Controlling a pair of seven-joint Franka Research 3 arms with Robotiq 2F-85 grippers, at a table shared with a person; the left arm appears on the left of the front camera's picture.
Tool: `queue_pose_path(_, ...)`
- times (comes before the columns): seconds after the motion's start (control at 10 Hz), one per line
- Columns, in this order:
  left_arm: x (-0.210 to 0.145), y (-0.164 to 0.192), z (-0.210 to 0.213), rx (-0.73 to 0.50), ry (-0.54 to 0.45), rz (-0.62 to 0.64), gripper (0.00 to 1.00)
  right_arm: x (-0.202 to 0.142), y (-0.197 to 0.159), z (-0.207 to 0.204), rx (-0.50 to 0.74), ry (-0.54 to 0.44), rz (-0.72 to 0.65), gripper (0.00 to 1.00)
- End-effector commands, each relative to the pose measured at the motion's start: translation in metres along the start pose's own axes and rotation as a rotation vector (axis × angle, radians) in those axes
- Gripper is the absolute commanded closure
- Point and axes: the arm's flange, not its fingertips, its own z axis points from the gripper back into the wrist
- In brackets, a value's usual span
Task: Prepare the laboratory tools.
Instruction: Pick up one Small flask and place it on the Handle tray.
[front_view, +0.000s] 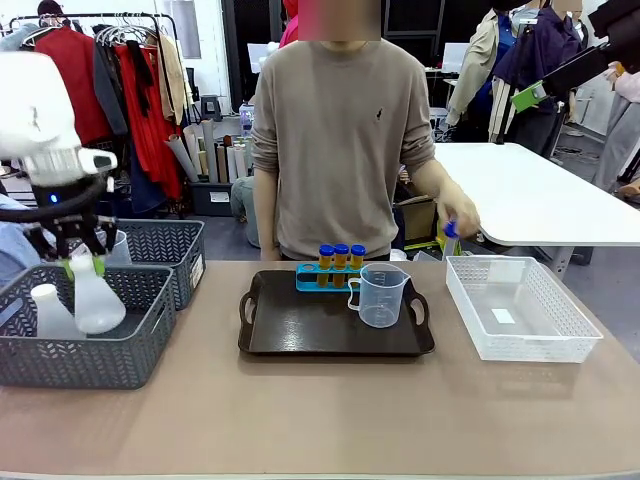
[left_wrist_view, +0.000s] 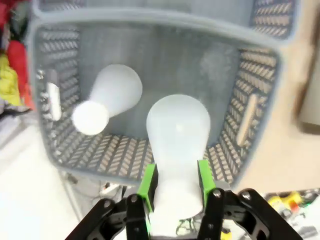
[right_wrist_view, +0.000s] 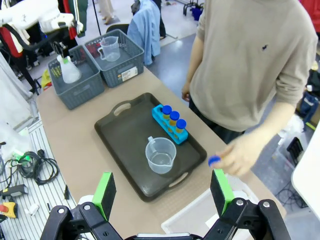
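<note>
My left gripper (front_view: 82, 262) pinches the neck of a frosted white conical flask (front_view: 97, 300) over the grey mesh plastic basket (front_view: 90, 358), where a second matte flask (front_view: 50, 312) stands. Three amber blue-capped tubes (front_view: 341, 255) and one clear plastic handled beaker (front_view: 380, 295) sit on the smooth dark tray (front_view: 300, 335). My right gripper (right_wrist_view: 162, 190) is spread wide.

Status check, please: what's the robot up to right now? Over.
Left gripper shut on conical flask, at grey basket. Right gripper open, high above table. Person's hand holds a tube near white basket.
</note>
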Motion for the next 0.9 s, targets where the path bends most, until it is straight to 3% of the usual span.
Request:
queue_pose_path(0.0,0.002,0.003,0.06,0.018,0.058,-0.081,1.0,0.0,0.001,-0.001,0.011,-0.014,0.003,0.0)
queue_pose_path(0.1,0.001,0.005,0.087,0.028,0.071,-0.122,1.0,0.0,0.001,-0.001,0.011,-0.014,0.003,0.0)
queue_pose_path(0.4,-0.016,0.009,0.167,0.031,-0.021,-0.159,1.0,0.0,0.001,-0.001,0.011,-0.014,0.003,0.0)
queue_pose_path(0.8,-0.029,0.0,0.223,0.042,-0.097,-0.208,1.0,0.0,0.001,-0.001,0.011,-0.014,0.003,0.0)
